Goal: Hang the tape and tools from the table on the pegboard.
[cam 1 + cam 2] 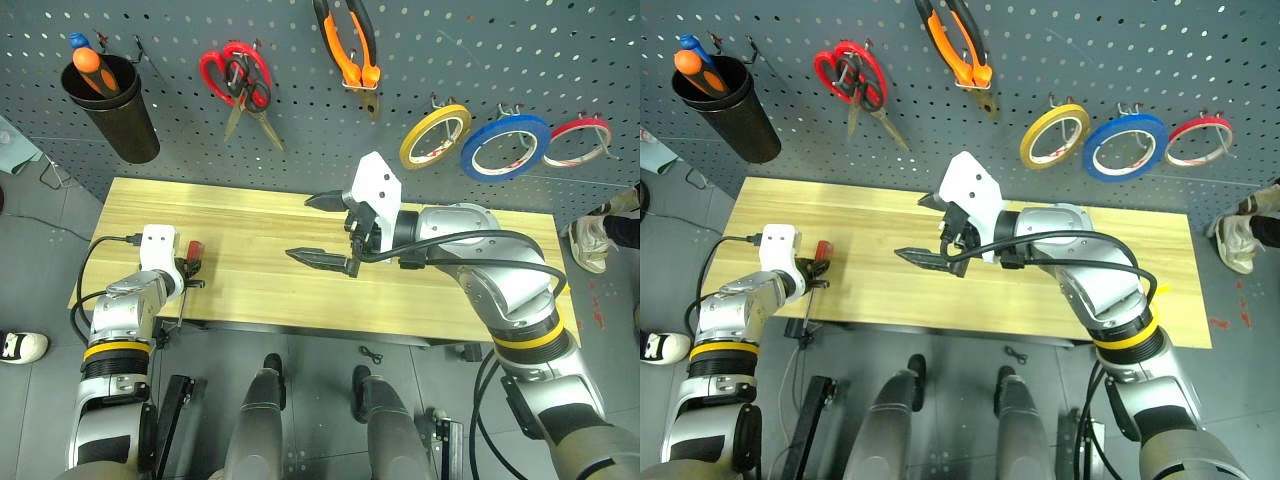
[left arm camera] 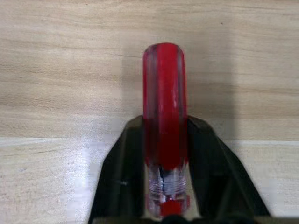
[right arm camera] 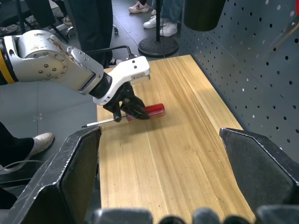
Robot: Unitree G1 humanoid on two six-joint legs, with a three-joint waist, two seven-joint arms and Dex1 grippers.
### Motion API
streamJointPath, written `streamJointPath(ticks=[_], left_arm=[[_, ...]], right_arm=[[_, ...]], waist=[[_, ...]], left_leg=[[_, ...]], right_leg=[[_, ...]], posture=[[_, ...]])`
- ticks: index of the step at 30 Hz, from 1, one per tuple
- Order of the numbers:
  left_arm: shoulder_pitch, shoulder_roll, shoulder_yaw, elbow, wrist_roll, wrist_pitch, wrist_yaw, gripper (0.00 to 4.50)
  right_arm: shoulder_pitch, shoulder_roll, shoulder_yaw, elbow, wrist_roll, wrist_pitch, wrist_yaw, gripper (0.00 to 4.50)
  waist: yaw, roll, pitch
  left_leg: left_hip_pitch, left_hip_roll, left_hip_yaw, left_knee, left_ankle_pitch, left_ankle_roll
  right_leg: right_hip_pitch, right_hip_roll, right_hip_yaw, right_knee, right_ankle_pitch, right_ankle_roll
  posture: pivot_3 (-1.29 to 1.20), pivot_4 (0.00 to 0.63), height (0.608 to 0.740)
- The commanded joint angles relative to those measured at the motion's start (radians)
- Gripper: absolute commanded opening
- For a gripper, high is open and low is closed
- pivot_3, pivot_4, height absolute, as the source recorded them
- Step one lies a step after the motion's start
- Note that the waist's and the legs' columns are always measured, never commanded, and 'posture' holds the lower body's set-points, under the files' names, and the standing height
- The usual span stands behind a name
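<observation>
You get bright, even overhead light. A paler glare band runs across the table, and the hanging tools throw short soft shadows on the pegboard. Up close, the screwdriver handle looks soft and casts a faint shadow beside it.

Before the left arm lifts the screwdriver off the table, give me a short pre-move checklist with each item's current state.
1. Left gripper fingers around the red handle of the screwdriver: ok, one finger on each side.
2. Grip firm enough to lift: cannot tell.
3. Screwdriver off the table: not ok, it lies on the wood, shaft past the table's edge.
4. Right gripper free: ok, open, holding nothing, above mid-table.
5. Blue tape, pliers on pegboard: ok.
6. Free hook for the screwdriver: cannot tell.
</observation>
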Motion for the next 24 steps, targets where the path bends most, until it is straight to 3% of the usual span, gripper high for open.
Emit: streamJointPath(ticks=[1, 9, 14, 18, 24], left_arm=[[0.031, 0.002, 0.014, -0.067, -0.015, 0.006, 0.004, 0.71], [0.190, -0.018, 0.034, -0.593, -0.013, -0.020, 0.071, 0.71], [0.126, 0.000, 0.085, -0.900, 0.032, -0.011, 0.188, 0.71], [-0.020, 0.063, 0.116, -0.950, 0.067, -0.031, 0.228, 0.71], [-0.300, 0.141, 0.099, -0.812, 0.131, -0.068, 0.302, 0.71]], right_arm=[[-0.008, -0.001, -0.023, -0.016, -0.003, -0.025, 0.019, 4.50], [0.039, 0.047, -0.234, -0.115, 0.208, -0.014, 0.022, 4.50], [-0.064, 0.096, -0.361, -0.092, 0.350, 0.007, -0.047, 4.50], [-0.149, 0.143, -0.391, -0.038, 0.359, -0.035, -0.102, 4.50], [-0.195, 0.179, -0.387, 0.038, 0.312, -0.136, -0.131, 4.50]], waist=[[0.000, 0.000, 0.000], [0.009, -0.001, -0.001], [0.016, -0.002, -0.001], [0.020, -0.006, -0.004], [0.036, -0.006, -0.004]], left_leg=[[0.000, 0.000, 0.000, 0.000, 0.000, 0.000], [-0.001, 0.000, 0.000, -0.001, 0.000, 0.000], [-0.001, 0.000, 0.000, -0.001, 0.000, -0.001], [0.000, 0.001, 0.000, -0.001, 0.001, -0.002], [-0.001, 0.000, 0.000, -0.002, 0.001, -0.002]], right_leg=[[0.000, 0.000, 0.000, 0.000, 0.000, 0.000], [0.000, -0.001, 0.000, -0.001, 0.001, -0.002], [-0.001, 0.000, 0.000, -0.001, 0.001, -0.001], [-0.001, 0.001, 0.000, -0.001, 0.001, -0.001], [-0.001, 0.001, 0.000, -0.002, 0.002, -0.001]], posture=[[0.09, 0.444, 0.740], [0.13, 0.380, 0.740], [0.17, 0.360, 0.740], [0.19, 0.354, 0.740], [0.22, 0.353, 0.740]])
